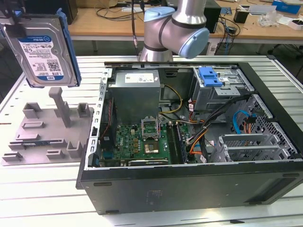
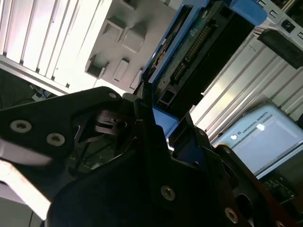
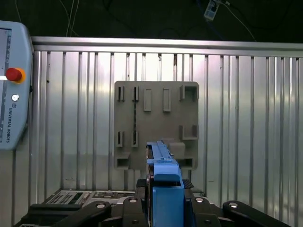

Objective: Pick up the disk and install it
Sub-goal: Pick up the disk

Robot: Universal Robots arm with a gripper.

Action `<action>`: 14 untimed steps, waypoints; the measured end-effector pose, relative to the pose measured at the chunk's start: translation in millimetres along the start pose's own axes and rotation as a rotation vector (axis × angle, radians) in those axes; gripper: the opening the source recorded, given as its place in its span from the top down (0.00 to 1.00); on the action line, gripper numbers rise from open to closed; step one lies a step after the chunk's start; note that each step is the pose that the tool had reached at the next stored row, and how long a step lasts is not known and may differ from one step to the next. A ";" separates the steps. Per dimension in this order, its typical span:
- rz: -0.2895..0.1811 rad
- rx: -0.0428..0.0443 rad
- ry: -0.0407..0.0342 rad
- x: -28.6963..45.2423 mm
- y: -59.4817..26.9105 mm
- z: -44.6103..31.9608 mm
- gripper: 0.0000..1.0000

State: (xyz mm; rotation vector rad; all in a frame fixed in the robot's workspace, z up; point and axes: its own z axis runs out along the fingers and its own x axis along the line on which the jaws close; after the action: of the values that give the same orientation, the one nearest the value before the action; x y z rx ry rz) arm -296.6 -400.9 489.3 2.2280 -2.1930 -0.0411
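— Where is the disk just now?

— The flat silver metal disk [image 1: 45, 49], with a white-and-blue label and a bright blue plastic frame round its edges, hangs upright in the air at the exterior view's left. It is above the grey moulded plastic holder tray [image 1: 47, 132] and touches nothing beneath it.

— And the gripper?

— The black gripper [image 3: 164, 185] is clenched on the disk. In the first wrist view its jaws stand one on each side of the blue frame, pressed against it (the second wrist view shows the same hold from the side, with the disk's connector edge facing the camera).

— How far from the computer?

— Well apart. The open black metal computer case [image 1: 189, 142] lies on the ribbed aluminium table [image 1: 38, 189] to the exterior view's right of the tray, with its green board and a small blue plastic latch plate [image 1: 210, 75] showing inside. The grey-and-pale-blue robot arm [image 1: 175, 28] rises behind the case.

— Anything else on the table?

— A grey control pendant with a red button [image 3: 12, 94], lying apart from the tray.
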 end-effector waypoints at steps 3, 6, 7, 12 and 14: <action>0.000 0.0000 0.0001 7.0 -7.7 -0.9 0.63; 0.000 0.0000 0.0000 14.3 -15.8 -1.9 0.63; 0.000 0.0000 0.0000 16.6 -18.4 -2.3 0.63; 0.000 0.0000 0.0000 29.5 -33.7 -4.3 0.63; 0.000 -0.0001 0.0001 34.7 -40.3 -5.1 0.63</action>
State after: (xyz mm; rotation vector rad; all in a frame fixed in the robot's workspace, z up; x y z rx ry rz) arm -255.6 -434.9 492.9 2.2282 -2.1926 -0.0411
